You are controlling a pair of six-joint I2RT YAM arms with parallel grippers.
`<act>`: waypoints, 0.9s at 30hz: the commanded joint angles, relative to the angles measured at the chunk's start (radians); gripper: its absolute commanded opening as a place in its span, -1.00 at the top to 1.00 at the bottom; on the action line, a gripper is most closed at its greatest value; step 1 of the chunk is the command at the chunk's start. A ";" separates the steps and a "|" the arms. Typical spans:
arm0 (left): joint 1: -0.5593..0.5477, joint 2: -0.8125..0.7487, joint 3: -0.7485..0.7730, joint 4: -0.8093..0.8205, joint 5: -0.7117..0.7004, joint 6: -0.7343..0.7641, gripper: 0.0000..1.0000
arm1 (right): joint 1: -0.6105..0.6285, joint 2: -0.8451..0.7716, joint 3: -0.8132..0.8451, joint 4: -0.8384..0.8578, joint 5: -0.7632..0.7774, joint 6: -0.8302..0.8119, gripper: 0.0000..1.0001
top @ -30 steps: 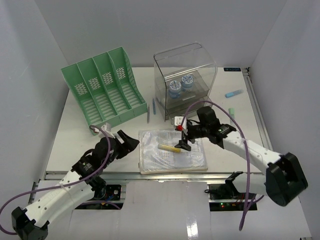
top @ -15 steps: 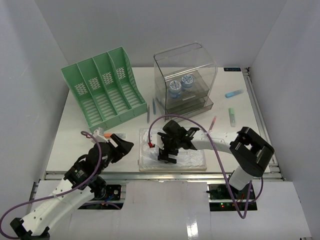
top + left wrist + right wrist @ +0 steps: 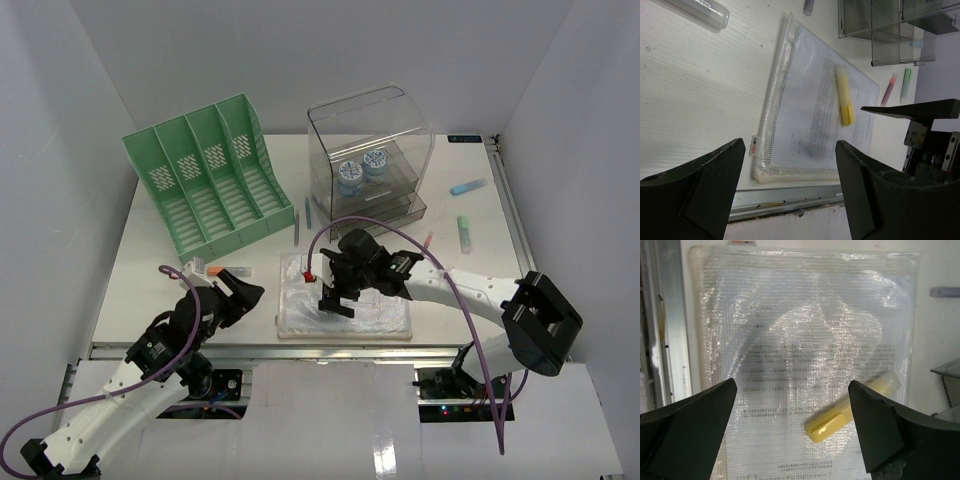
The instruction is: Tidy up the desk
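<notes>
The white worktop point(image 3: 140, 265) fills the middle of the top view. The right jaws have swung over the mesh pouch point(image 3: 790, 340) and stand spread fully, empty, above the yellow highlighter point(image 3: 852, 407). The left jaws are wide, empty. Pickup appears imminent.

bright, even overhead light nearly washes out the white desk point(image 3: 140, 280). glare ripples over the mesh pouch point(image 3: 805, 330) in the right wrist view, with a soft grey shadow across its middle. the left gripper point(image 3: 790, 145) looms dark and slightly soft up close.
</notes>
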 commanded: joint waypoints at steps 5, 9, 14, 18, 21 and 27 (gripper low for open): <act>0.006 0.001 0.022 -0.015 -0.018 -0.015 -0.67 | -0.075 0.129 0.072 0.012 0.238 0.290 -0.88; 0.006 -0.002 0.021 -0.021 -0.021 -0.018 -0.66 | -0.085 0.180 0.092 0.018 0.292 0.338 -0.76; 0.006 -0.005 0.015 -0.019 -0.021 -0.026 -0.66 | -0.109 0.231 0.100 0.023 0.305 0.353 -0.60; 0.006 -0.005 0.004 -0.010 -0.011 -0.031 -0.64 | -0.125 0.259 0.091 0.022 0.234 0.342 -0.08; 0.006 -0.003 -0.003 -0.003 -0.007 -0.042 -0.61 | -0.125 0.265 0.084 0.018 0.209 0.320 0.25; 0.006 0.011 -0.022 0.006 -0.038 -0.100 -0.35 | -0.125 0.212 0.089 -0.045 0.120 0.216 0.80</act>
